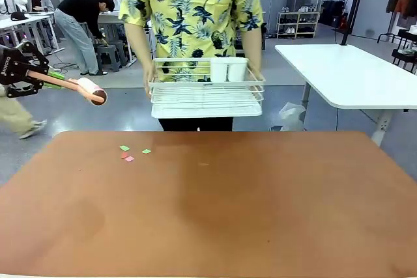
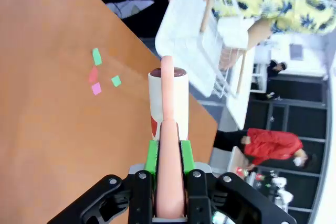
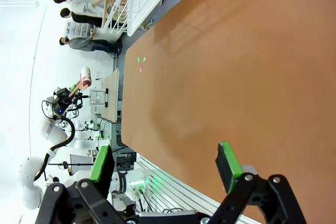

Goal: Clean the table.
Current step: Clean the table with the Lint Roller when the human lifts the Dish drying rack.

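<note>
Table [image 1: 215, 219]: reddish-brown, matte, smooth, very wide. Lies below the left gripper [image 1: 36, 73] and out ahead of its fingers; runs on ahead of the right gripper [image 3: 164, 166] as well. On the top, a small cluster of paper scraps [image 1: 130, 153], green and pink, flat, ahead of the left gripper's fingertips and lower down, toward the far edge. Elsewhere on the top only a faint speck near the middle, too small to tell what.

Left gripper: raised off the table's left side, closed tight on the pink handle of a lint roller [image 2: 168, 95]. Handle pinched between the green pads [image 2: 152, 157], straight out past the fingertips. White roll at its far end, up in the air, well apart from the scraps.

Right gripper: jaws spread wide, nothing between them. One pad seen against the table top, the other against the room past the table's edge.

Across from both grippers, beyond the far edge, a person [image 1: 192, 11] in a yellow pineapple-print shirt, both hands on a white wire rack [image 1: 207, 99] held just above that edge. Something white and cup-like inside the rack.

Around all this, a glossy grey floor [image 1: 130, 112]. Far to the right of the left gripper, a white-topped table [image 1: 352, 76], apart from the brown one. Farther back, a shelf [image 1: 298, 24] and other people at desks.
</note>
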Controlling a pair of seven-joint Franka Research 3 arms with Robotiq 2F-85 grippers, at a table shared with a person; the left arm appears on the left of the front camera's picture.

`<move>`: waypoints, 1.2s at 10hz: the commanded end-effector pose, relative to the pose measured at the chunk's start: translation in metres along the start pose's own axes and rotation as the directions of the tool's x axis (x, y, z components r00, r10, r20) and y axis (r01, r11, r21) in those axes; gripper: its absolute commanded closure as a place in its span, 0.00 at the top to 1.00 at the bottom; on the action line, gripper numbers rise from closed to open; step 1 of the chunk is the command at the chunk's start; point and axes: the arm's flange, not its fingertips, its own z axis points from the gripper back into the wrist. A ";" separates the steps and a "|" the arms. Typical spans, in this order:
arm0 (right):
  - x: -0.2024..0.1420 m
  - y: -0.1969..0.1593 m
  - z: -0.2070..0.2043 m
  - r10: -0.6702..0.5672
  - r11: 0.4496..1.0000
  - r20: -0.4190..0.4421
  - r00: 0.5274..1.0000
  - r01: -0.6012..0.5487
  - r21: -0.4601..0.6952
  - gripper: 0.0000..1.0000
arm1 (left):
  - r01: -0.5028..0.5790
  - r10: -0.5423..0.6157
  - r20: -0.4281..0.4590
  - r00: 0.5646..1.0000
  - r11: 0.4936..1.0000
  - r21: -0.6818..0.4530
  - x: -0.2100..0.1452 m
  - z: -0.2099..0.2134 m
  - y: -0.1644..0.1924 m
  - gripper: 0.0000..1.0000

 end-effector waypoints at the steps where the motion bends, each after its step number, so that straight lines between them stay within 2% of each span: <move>1: -0.001 0.003 0.001 -0.001 1.000 0.004 1.000 0.001 0.010 1.00 | 0.149 -0.136 -0.113 0.984 0.982 0.114 0.029 0.012 -0.034 0.21; 2: -0.001 0.003 0.001 -0.001 1.000 0.004 1.000 0.001 0.010 1.00 | 0.266 -0.237 -0.185 0.954 0.952 0.152 0.044 0.011 -0.048 0.21; 3: -0.001 0.003 0.001 -0.001 1.000 0.004 1.000 0.001 0.010 1.00 | 0.383 -0.332 -0.285 0.899 0.912 0.149 0.062 0.005 -0.056 0.21; 4: -0.001 0.003 0.001 -0.001 1.000 0.004 1.000 0.001 0.010 1.00 | 0.506 -0.413 -0.414 0.811 0.851 0.142 0.078 -0.009 -0.058 0.21; 5: -0.001 0.003 0.001 -0.001 1.000 0.004 1.000 0.001 0.010 1.00 | 0.558 -0.455 -0.446 0.771 0.820 0.129 0.090 -0.031 -0.056 0.21; 7: -0.001 0.003 0.001 -0.001 1.000 0.004 1.000 0.001 0.010 1.00 | 0.589 -0.458 -0.477 0.750 0.791 0.166 0.113 -0.078 -0.039 0.21; 8: -0.001 0.003 0.001 -0.001 1.000 0.004 1.000 0.001 0.010 1.00 | 0.581 -0.443 -0.493 0.749 0.797 0.167 0.126 -0.096 -0.028 0.21; 9: -0.001 0.003 0.001 -0.001 1.000 0.004 1.000 0.001 0.010 1.00 | 0.555 -0.417 -0.489 0.766 0.813 0.177 0.133 -0.112 -0.016 0.21; 10: -0.001 0.003 0.001 -0.001 1.000 0.004 1.000 0.001 0.010 1.00 | 0.526 -0.378 -0.489 0.786 0.824 0.208 0.136 -0.116 -0.014 0.21; 11: -0.001 0.003 0.001 -0.001 1.000 0.004 1.000 0.001 0.010 1.00 | 0.569 -0.422 -0.508 0.751 0.803 0.175 0.117 -0.109 -0.016 0.21; 12: -0.001 0.003 0.001 -0.001 1.000 0.004 1.000 0.001 0.010 1.00 | 0.569 -0.422 -0.508 0.751 0.803 0.175 0.117 -0.109 -0.016 0.21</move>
